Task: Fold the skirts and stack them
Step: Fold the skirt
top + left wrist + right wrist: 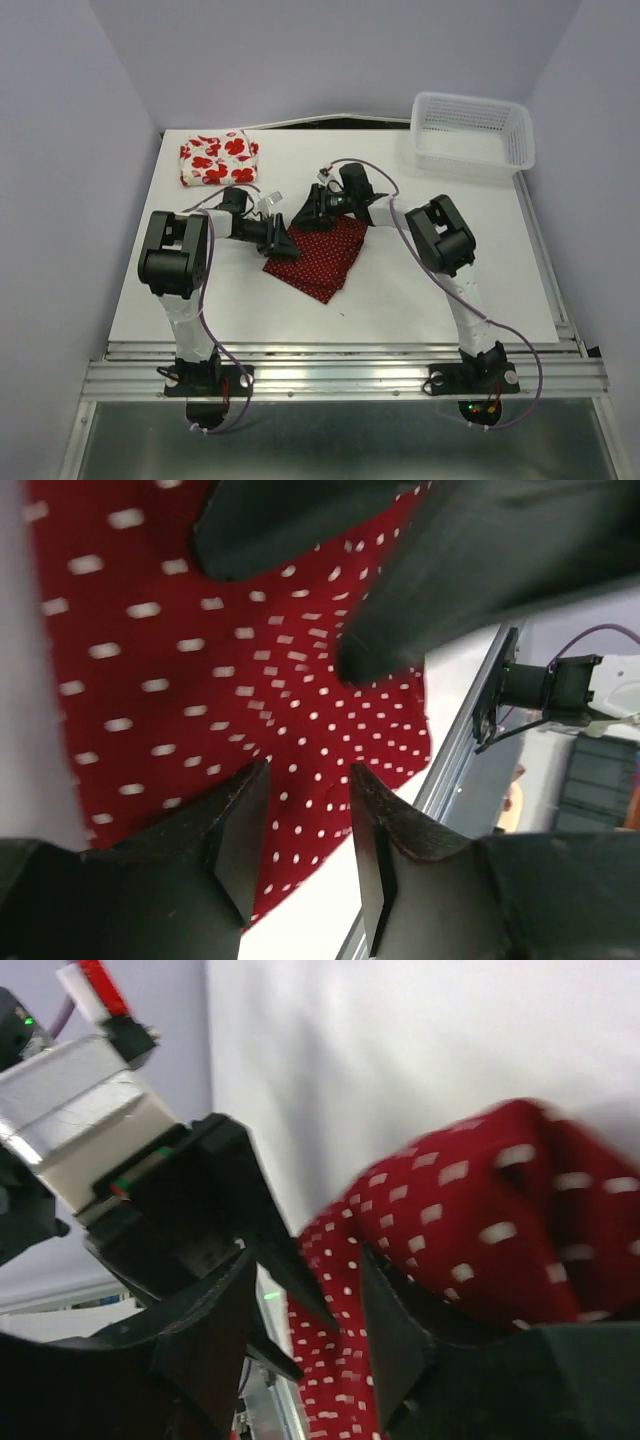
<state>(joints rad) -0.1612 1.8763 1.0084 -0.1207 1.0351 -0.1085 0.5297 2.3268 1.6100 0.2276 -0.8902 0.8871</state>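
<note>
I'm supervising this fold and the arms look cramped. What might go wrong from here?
The left tool and right tool crowd one corner of the dotted skirt, nearly touching; they might collide. The skirt bulges there, so a pinch may catch only one layer and the fold could come out crooked.

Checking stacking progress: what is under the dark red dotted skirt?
Only the bare white table shows around the dark red skirt; the flowered skirt lies apart, at the far left corner. Anything beneath its folds is covered.
</note>
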